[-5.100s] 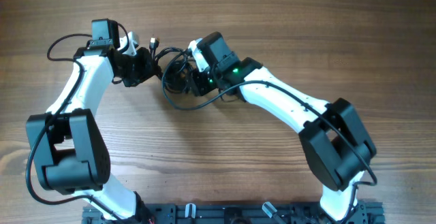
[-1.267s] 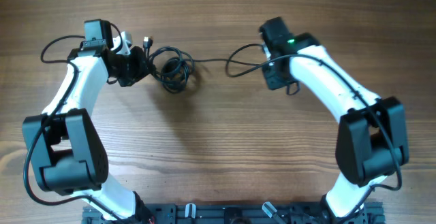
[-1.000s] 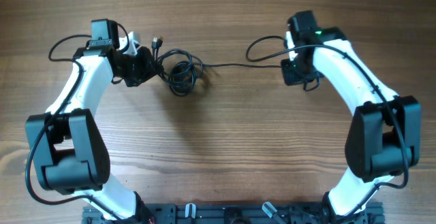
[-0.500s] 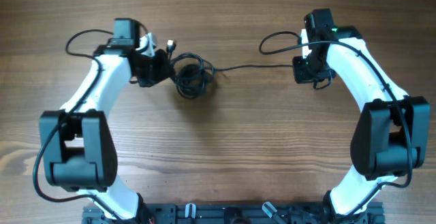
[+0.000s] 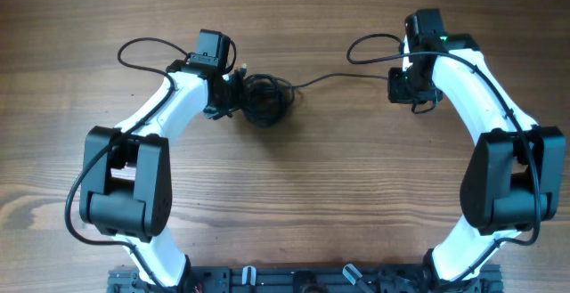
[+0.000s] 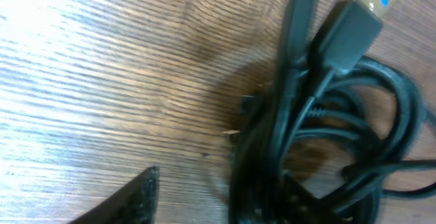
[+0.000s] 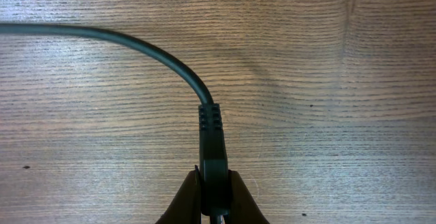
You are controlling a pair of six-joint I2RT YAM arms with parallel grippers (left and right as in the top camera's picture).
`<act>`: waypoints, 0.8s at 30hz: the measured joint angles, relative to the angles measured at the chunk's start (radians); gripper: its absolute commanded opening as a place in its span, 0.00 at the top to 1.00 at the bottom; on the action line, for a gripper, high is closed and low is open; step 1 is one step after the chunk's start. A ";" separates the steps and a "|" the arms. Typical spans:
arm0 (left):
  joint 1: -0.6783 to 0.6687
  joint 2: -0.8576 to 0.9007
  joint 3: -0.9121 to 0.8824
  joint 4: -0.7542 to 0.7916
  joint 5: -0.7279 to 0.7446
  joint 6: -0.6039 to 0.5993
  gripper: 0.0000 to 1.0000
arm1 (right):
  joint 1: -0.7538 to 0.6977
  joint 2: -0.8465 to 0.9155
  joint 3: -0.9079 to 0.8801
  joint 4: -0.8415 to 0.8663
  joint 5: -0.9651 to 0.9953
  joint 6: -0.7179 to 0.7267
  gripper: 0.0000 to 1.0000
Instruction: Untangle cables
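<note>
The right gripper (image 7: 215,207) pinches one plug (image 7: 212,149); the left gripper (image 5: 233,97) stands parted, empty, beside the knotted cables (image 5: 264,99) (left of the table (image 5: 356,195) centre). Pulling now may drag them or tighten the knot.

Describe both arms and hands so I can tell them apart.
The left arm and right arm match: white curved shells, bulky black joints, and a black wire looping off each wrist. Only the right one shows a green light. The left hand and right hand are dark, with tapered fingers.
</note>
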 measured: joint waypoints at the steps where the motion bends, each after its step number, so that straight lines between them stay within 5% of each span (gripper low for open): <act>1: 0.000 0.000 0.000 -0.005 -0.002 0.013 0.28 | 0.000 0.000 0.000 0.000 0.000 0.000 0.95; 9: 0.000 0.004 0.071 -0.179 -0.015 0.106 0.24 | 0.000 0.000 0.000 0.000 -0.001 0.003 0.83; 14: 0.000 0.004 0.149 -0.270 -0.018 0.131 0.26 | -0.002 0.000 0.000 0.003 0.000 0.008 0.60; 19: 0.001 0.004 0.165 -0.272 0.025 0.143 0.60 | -0.008 0.000 0.000 0.032 -0.003 0.019 0.47; 21: 0.001 0.004 0.165 -0.253 0.066 0.138 0.63 | -0.008 0.000 0.000 0.049 -0.016 0.019 0.41; 24: 0.000 0.004 0.165 -0.206 0.112 0.124 0.84 | -0.008 0.000 0.000 0.079 -0.060 0.021 0.42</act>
